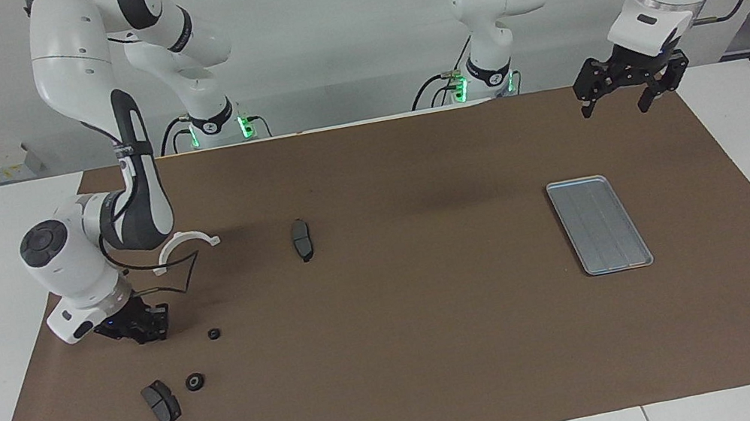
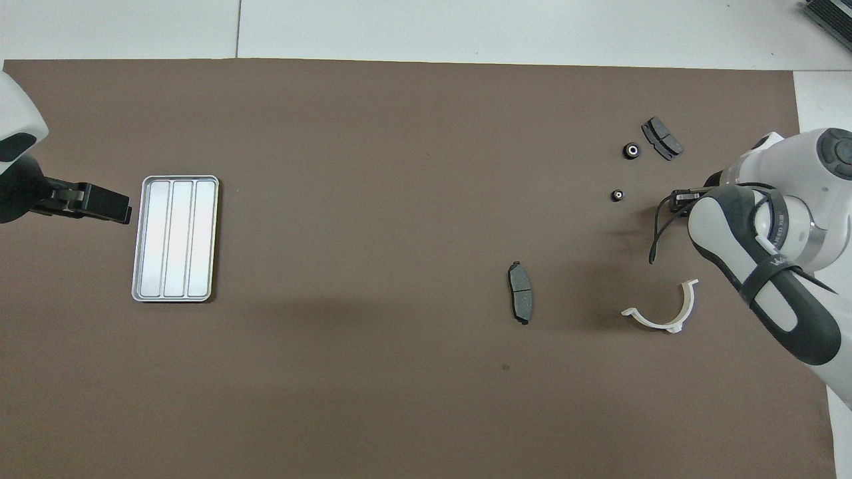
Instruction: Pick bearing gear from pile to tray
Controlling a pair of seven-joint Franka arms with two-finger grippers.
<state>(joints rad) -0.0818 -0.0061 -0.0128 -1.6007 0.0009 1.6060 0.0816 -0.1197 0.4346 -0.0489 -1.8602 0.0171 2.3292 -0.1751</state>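
Right hand (image 1: 136,328) sits low near a small black ring (image 1: 214,334), at its 9 o'clock; grip maybe shut, can't tell. Left hand (image 1: 629,88) hangs open, empty, near tray (image 1: 599,224).

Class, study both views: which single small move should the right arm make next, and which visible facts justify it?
Probably close the right claw where it is. The claw is low by the brown mat, beside a small black round ring but apart from it. The flat silver-grey metal tray holds nothing, and the left claw waits raised near it.
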